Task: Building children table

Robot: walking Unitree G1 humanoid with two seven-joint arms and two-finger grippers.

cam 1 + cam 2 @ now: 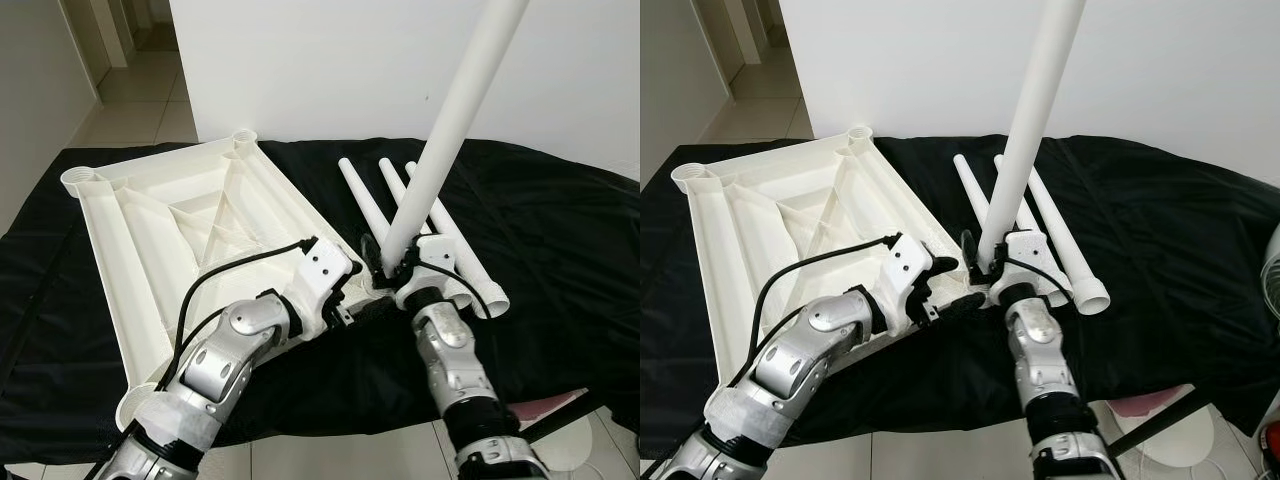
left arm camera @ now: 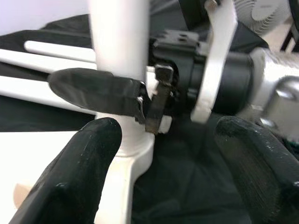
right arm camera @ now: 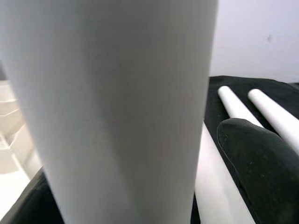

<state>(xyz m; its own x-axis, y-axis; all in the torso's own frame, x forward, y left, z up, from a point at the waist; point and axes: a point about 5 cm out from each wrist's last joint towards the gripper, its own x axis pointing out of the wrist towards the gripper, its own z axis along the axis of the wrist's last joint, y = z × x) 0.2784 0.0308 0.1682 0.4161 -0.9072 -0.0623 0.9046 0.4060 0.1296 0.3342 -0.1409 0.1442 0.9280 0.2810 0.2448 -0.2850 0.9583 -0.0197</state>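
The upturned table top (image 1: 190,215) lies ribs-up on the black cloth (image 1: 560,240) that covers the desk, with round sockets at its corners. At its near right corner the left hand (image 1: 345,300) rests beside the socket with its fingers (image 2: 77,175) spread and released, holding nothing. Just to its right, the right hand (image 1: 395,262) is open around the bottom of one white leg (image 1: 450,120), which stands nearly upright, leaning slightly to the right, with its foot at that corner socket.

The leg looks to be at the point of seating, and I judge the tilt to be the main risk: pressed or turned at that angle it could jam or skid off the rim. The right hand is low on a long leg, so the top could swing and lever the light table top off the cloth. The open left hand sits very close to the joint and could be bumped or get in the way of turning.

Further right, three spare legs (image 1: 400,205) lie side by side on the cloth just behind the right hand, near enough for the wrist to knock them. A white wall (image 1: 330,70) stands close behind.
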